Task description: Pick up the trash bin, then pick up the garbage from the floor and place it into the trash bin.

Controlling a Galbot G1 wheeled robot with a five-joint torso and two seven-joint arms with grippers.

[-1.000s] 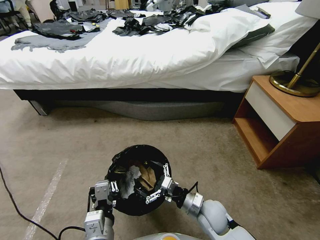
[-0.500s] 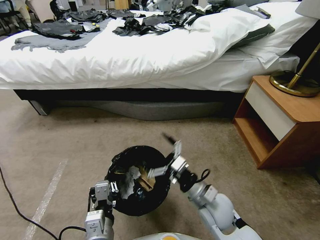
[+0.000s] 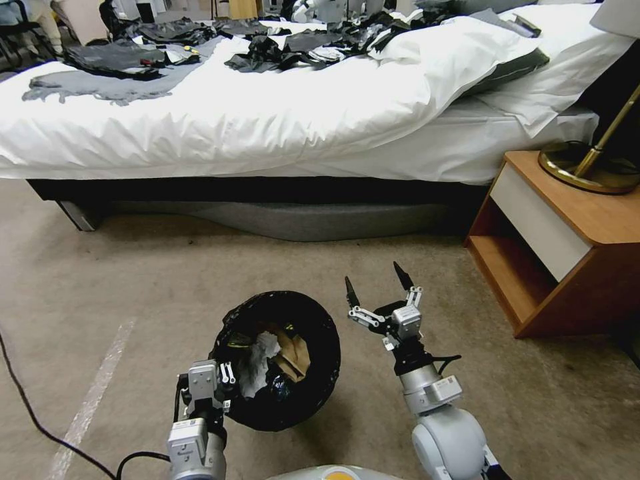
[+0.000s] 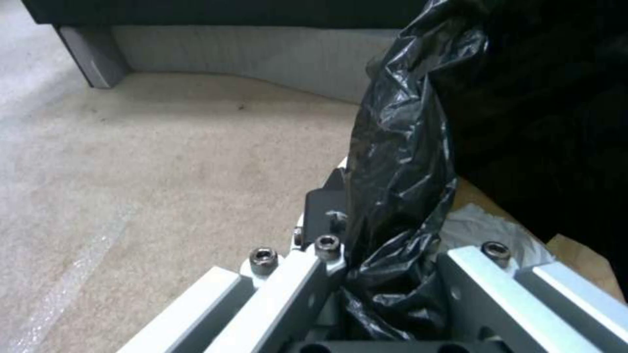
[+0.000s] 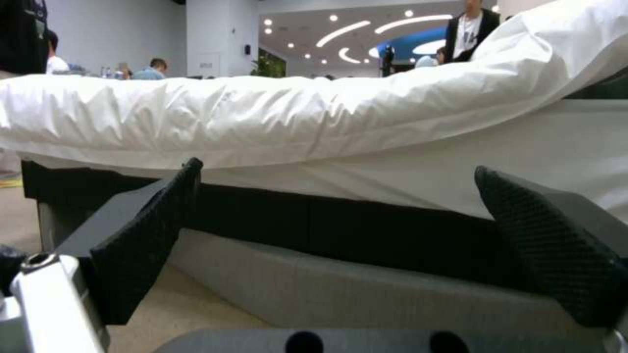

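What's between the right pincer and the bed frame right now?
Only bare carpet between the open right pincer and the bed frame, seen in the head and right wrist views.

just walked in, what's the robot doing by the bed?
Floor cleanup. The left pincer is clamped on the rim of the trash bin, pinching the black liner and holding the bin in front of the robot. Inside lie crumpled white tissue and a brown paper bag. The right pincer is open and empty, raised beside the bin on its right and pointing toward the bed. The carpet between robot and bed shows no loose litter.
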